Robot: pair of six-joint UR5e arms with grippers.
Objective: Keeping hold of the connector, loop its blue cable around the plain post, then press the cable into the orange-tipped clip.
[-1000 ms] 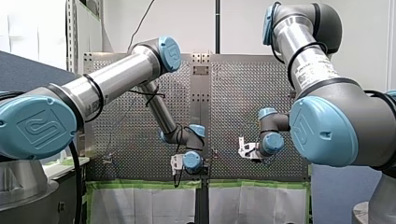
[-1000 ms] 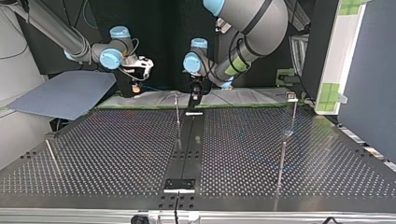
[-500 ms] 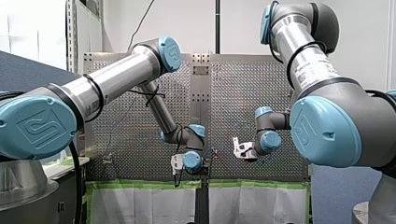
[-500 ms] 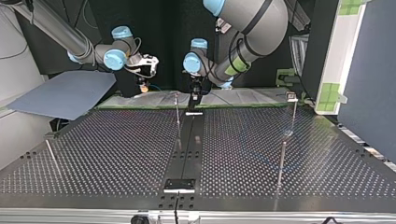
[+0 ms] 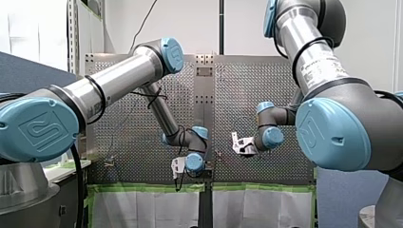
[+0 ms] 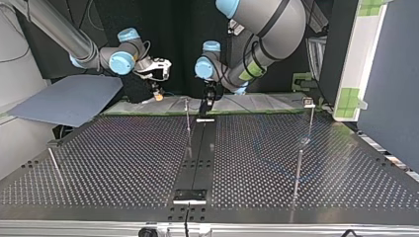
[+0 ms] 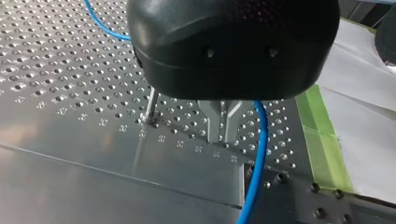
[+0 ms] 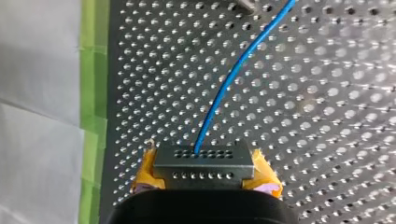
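The post (image 7: 151,105) stands near my left gripper (image 7: 223,137), whose metal fingers are pinched together and empty, the thin cable (image 7: 256,154) running just beside them. My right gripper (image 8: 204,177) clamps the connector (image 8: 204,161) by its sides. The connector is probably light and rigid; the cable likely bends easily and springs back.

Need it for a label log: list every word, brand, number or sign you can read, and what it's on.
Print on my right arm: too blurred to read.
Embossed emblem on my left arm's blue cap: no legible letters.
No other text.
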